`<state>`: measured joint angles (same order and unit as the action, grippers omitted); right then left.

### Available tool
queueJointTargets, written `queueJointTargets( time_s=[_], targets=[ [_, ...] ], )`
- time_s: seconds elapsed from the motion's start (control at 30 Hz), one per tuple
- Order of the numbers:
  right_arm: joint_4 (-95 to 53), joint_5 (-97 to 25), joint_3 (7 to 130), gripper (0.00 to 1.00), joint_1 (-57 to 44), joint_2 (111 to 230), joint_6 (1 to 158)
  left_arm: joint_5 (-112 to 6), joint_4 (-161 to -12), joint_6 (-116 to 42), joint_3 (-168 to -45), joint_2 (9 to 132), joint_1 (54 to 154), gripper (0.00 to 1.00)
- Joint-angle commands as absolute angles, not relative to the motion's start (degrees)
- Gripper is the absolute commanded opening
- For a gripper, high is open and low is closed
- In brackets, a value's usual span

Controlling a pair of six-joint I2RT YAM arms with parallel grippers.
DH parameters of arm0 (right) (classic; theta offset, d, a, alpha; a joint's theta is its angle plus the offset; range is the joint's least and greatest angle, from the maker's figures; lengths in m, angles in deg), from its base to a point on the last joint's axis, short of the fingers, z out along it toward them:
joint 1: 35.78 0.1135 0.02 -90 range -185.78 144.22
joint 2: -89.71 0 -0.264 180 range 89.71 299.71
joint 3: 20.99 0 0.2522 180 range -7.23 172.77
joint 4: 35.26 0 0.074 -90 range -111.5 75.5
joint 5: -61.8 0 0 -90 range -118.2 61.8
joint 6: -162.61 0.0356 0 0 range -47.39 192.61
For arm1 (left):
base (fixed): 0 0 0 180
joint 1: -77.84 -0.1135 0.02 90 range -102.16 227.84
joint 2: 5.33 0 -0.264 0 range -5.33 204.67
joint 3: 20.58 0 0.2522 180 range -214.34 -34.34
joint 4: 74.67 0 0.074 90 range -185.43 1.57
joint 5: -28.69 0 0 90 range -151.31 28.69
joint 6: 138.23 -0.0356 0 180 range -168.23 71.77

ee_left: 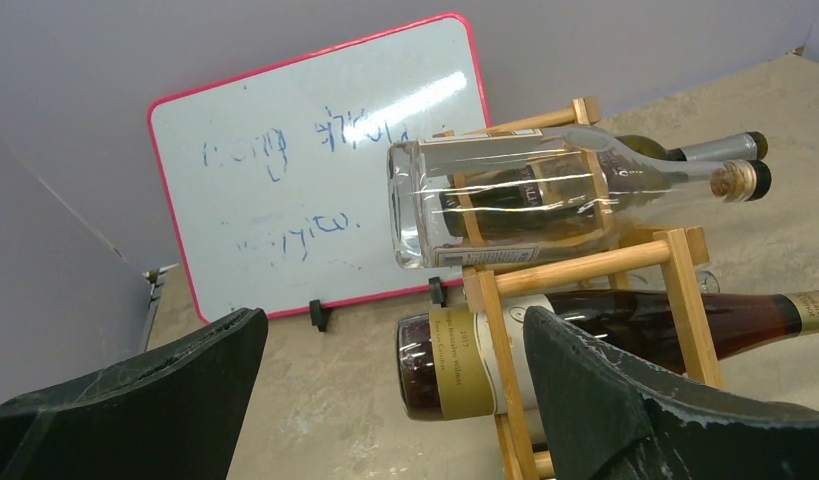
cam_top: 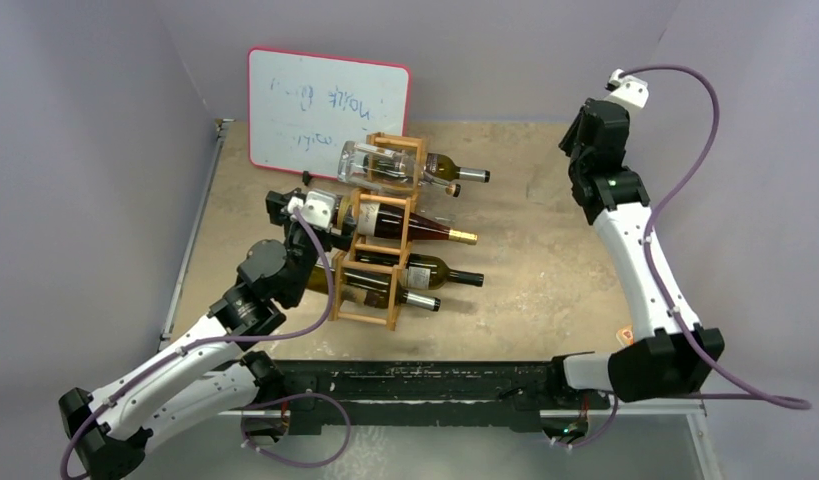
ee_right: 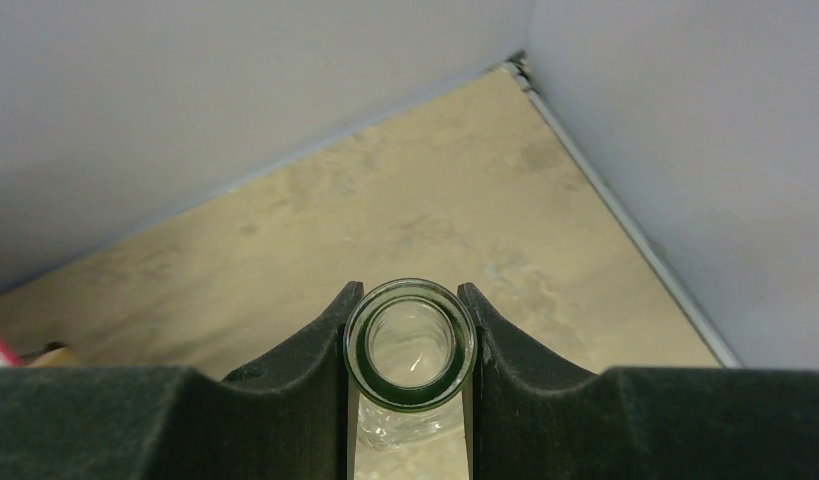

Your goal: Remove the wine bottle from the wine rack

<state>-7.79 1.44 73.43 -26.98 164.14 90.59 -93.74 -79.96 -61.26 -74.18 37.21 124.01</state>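
At nine o'clock of the tan wooden wine rack [ee_left: 583,259], left gripper [ee_left: 390,335] gapes to seize dark-glass wine bottle [ee_left: 455,365]; right gripper [ee_right: 409,305] clamps clear bottle [ee_right: 410,350].

It was a robotics lab test cell: a tan table [cam_top: 545,290] boxed in by plain grey walls [cam_top: 85,150], with a cabled left arm [cam_top: 185,365] and right arm [cam_top: 633,255] bolted at its near edge and a scribbled whiteboard [cam_top: 325,110] behind.
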Motion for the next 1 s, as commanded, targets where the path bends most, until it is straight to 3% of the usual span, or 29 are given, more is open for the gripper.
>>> queueJointTargets(
  time_s=[0.0, 0.43, 0.97],
  targets=[
    [-18.44, -1.44, 74.91, 0.0, -32.79, 165.44, 88.28, -95.06, -77.05, -61.77, -75.5, 37.61, 124.16, 1.0],
    [-26.79, -3.67, 86.87, 0.0, -39.14, 185.32, 80.08, -97.3, -74.51, -61.07, -74.46, 40.1, 124.16, 1.0],
    [-26.64, -9.66, 102.42, 0.0, -41.88, 202.99, 78.23, -102.6, -70.79, -63.38, -72.53, 39.97, 124.16, 1.0]
  ],
)
